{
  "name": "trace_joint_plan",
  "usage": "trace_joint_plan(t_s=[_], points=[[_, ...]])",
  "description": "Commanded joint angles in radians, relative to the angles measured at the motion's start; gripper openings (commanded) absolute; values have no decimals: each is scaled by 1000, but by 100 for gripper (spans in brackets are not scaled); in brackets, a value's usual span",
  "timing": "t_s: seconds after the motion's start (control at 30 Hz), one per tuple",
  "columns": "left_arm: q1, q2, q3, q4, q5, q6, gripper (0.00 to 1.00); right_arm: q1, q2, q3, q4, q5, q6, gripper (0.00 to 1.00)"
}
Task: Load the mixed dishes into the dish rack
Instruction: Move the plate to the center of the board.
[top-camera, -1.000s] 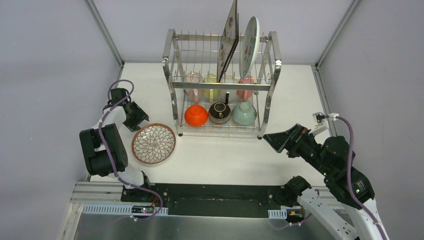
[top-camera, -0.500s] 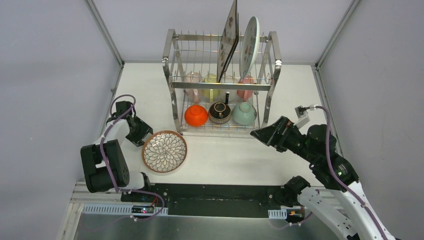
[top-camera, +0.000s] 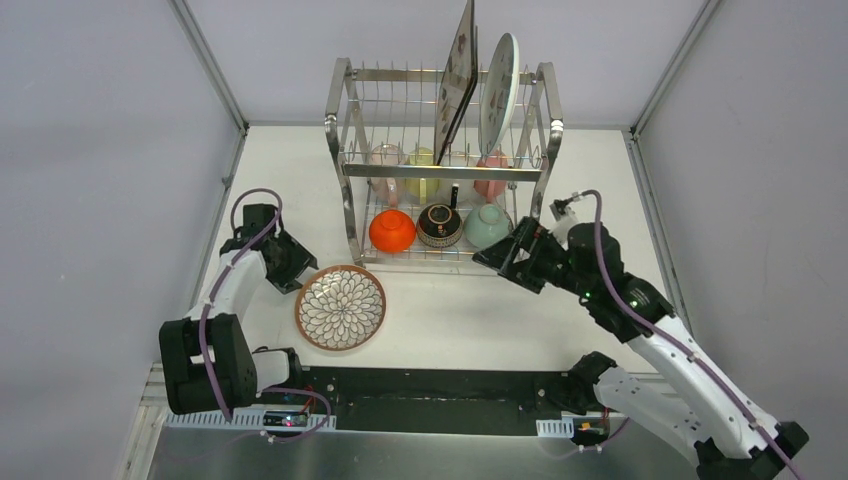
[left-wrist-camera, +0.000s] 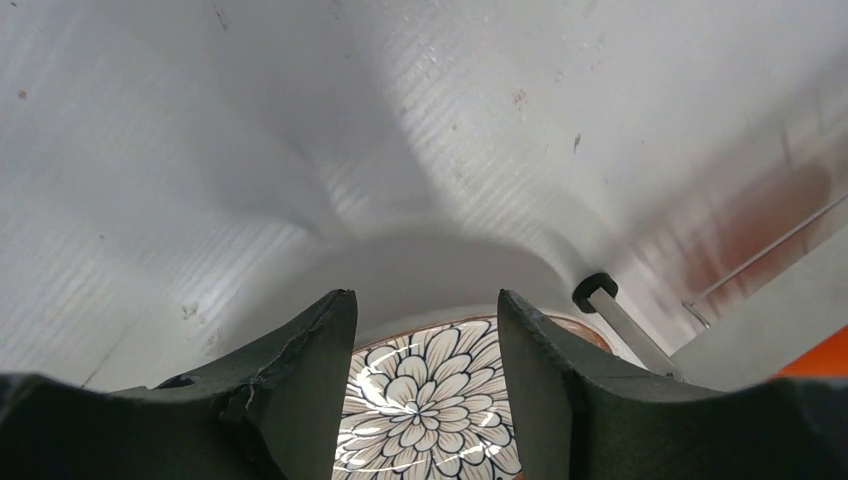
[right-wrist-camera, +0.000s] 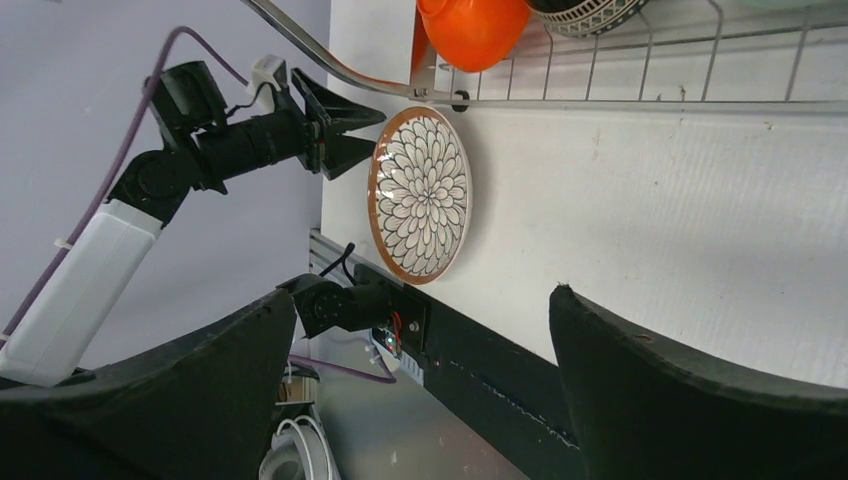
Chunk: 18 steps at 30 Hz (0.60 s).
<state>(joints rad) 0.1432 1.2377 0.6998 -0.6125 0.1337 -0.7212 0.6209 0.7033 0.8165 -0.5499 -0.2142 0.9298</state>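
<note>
The brown-rimmed petal-pattern plate (top-camera: 340, 307) lies flat on the table, in front of the left corner of the dish rack (top-camera: 345, 130). My left gripper (top-camera: 291, 262) is open at the plate's left edge, and the plate shows between its jaws in the left wrist view (left-wrist-camera: 425, 400). My right gripper (top-camera: 497, 252) is open and empty, hovering in front of the rack's right foot. The square floral plate (top-camera: 458, 70) and the white strawberry plate (top-camera: 498, 90) stand in the upper slots. The orange bowl (top-camera: 392, 230), brown bowl (top-camera: 439, 226) and mint bowl (top-camera: 486, 226) sit on the lower tier.
Pastel cups (top-camera: 422, 165) sit in a row at the back of the rack. The rack's front left foot (left-wrist-camera: 595, 292) is close to the plate's far side. Grey walls enclose the table on the left, back and right. The black base rail (top-camera: 430, 385) runs along the near edge.
My left gripper has moved right and towards the near edge, and the petal plate has slid right with it. My right arm has swung left and down towards the rack's front right.
</note>
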Motion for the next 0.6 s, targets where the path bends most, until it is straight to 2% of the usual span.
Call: trace_joint_plan(t_s=[0.0, 0.23, 0.37, 0.47, 0.57], points=[[-38, -77, -11, -27, 32, -48, 55, 77, 83, 33, 128, 38, 16, 100], [-102, -187, -31, -42, 41, -91, 56, 327, 290, 68, 235, 224, 9, 100], [-104, -246, -15, -86, -21, -50, 57, 458, 438, 133, 270, 316, -20, 100], [-103, -311, -7, -98, -68, 0, 59, 502, 530, 161, 305, 339, -20, 100], [-102, -352, 40, -75, -10, 155, 62, 523, 610, 164, 366, 357, -2, 96]])
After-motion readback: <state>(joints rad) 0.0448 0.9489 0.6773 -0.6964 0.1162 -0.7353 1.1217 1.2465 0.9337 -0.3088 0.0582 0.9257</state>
